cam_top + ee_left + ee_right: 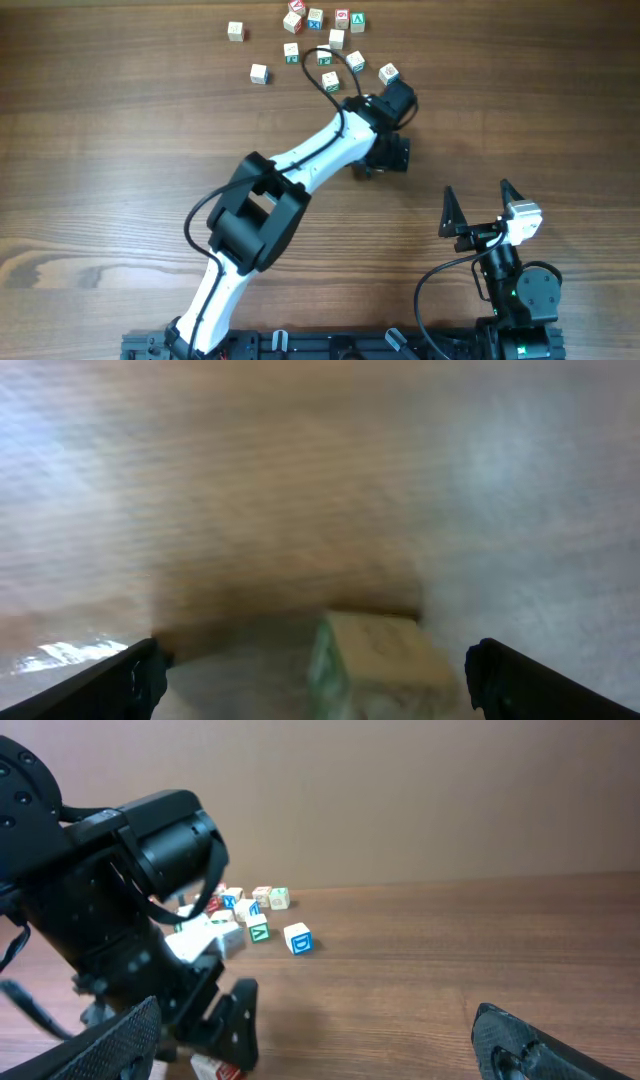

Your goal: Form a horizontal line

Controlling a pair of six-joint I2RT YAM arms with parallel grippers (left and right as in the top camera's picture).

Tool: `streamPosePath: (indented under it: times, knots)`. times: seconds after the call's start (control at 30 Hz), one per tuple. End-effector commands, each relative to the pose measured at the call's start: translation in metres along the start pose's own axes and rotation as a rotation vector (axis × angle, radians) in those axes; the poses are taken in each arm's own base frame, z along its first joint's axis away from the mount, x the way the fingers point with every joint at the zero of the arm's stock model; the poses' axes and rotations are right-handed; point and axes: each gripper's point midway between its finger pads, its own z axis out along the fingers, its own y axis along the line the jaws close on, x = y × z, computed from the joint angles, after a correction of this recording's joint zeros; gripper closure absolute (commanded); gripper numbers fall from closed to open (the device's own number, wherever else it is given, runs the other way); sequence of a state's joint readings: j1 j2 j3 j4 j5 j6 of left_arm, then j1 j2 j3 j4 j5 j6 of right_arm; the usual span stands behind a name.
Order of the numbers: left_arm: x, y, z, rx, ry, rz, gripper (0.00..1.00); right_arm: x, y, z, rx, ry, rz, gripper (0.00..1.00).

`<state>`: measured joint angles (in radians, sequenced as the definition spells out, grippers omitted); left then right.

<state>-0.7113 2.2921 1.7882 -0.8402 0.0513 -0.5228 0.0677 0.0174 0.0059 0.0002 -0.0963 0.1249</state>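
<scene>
Beyond the left gripper (315,662), scattered cubes (260,73).

The table (100,180) is brown wood with a clear grain and a soft sheen, brightest at the left of the left wrist view. The loose cubes (259,73) at the top are pale, bare-looking wood with coloured printed faces. The left arm (320,150) has a smooth, slightly glossy white plastic shell and matt black joints. The right gripper (477,190) looks like matt black plastic.

Robot lab bench — wood-grain table (100,180), plain beige wall (400,800).
</scene>
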Motion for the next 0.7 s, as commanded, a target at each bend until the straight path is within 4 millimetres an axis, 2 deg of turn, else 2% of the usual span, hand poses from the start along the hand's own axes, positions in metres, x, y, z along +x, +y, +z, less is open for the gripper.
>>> streamPosePath:
  times: [0.0,0.03,0.1,0.2,0.3,0.37,0.5,0.67]
  knots:
    - [-0.011,0.002,0.009,0.271,0.098,-0.014,0.0,-0.002,0.001,0.0,-0.004,-0.008,-0.02,0.0]
    - [-0.014,-0.011,0.001,0.393,0.113,0.001,0.0,-0.002,0.001,0.0,-0.004,-0.008,-0.02,0.0]
    - [-0.024,-0.024,-0.012,0.544,0.12,-0.008,0.0,-0.002,0.001,0.0,-0.004,-0.008,-0.019,0.0]
    - [-0.038,-0.011,-0.013,0.54,0.116,-0.143,0.0,-0.002,0.001,0.0,-0.005,-0.007,-0.02,0.0]
    - [-0.044,0.024,-0.006,0.433,0.121,-0.284,0.0,-0.002,0.001,0.0,-0.004,-0.008,-0.019,0.0]
    - [-0.041,0.059,0.003,0.279,0.114,-0.333,0.0,-0.002,0.001,0.0,-0.004,-0.008,-0.02,0.0]
    - [-0.011,0.127,0.006,-0.081,0.152,-0.369,0.0,-0.002,0.001,0.0,-0.004,-0.008,-0.02,0.0]
    - [0.022,0.158,-0.005,-0.279,0.242,-0.323,0.0,-0.006,0.006,0.0,-0.033,-0.025,0.014,0.0]
